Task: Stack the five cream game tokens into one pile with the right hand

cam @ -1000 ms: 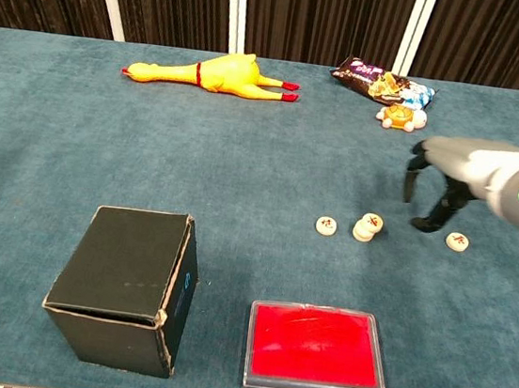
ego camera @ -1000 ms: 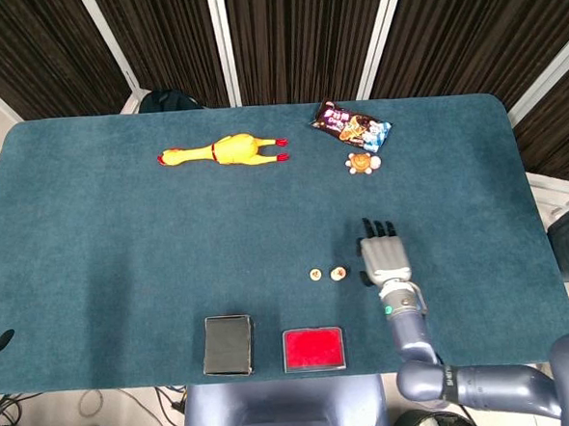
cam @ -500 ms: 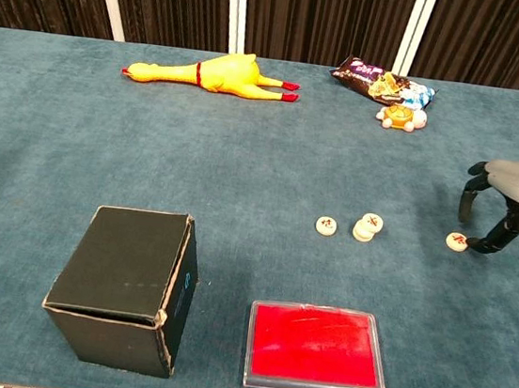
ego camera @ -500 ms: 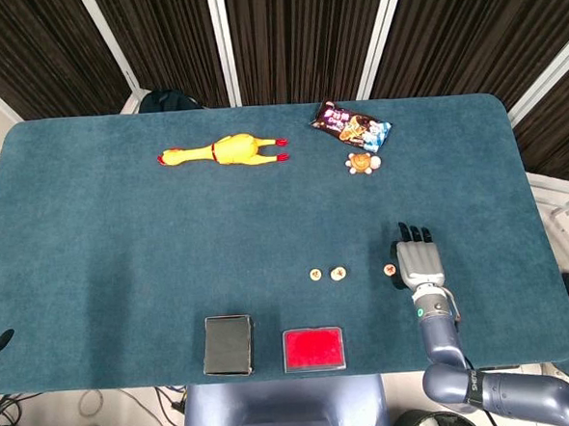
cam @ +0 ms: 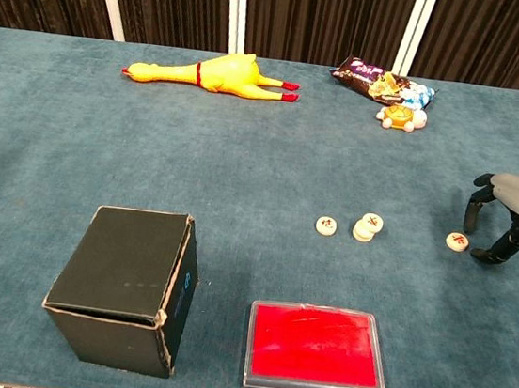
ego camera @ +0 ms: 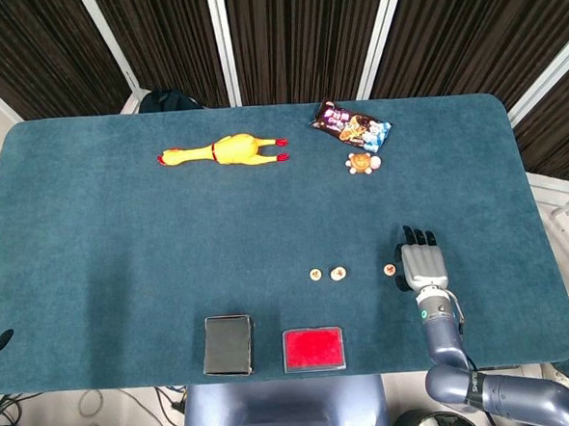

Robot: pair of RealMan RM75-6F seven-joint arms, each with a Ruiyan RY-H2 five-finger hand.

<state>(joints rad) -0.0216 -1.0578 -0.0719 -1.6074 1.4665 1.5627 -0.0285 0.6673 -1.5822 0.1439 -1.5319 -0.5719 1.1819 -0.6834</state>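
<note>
Cream tokens on the blue table [cam: 152, 143]: a short, skewed pile [cam: 366, 227] sits mid-table w/ one loose token [cam: 326, 225] just beside it on its left and another lone token [cam: 457, 241] well off to its right, so stacking looks partly done, at least two pieces left to add; exact count in the pile can't be read. Right hand [cam: 507, 210] hovers just right of that lone token, fingers apart and curved downward, holding nothing; left hand barely in shot.

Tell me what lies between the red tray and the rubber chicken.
Cream tokens and bare blue cloth. The chest view shows the short pile and the loose token beside it on the stretch from the red tray to the chicken; the other token sits off to the side.
</note>
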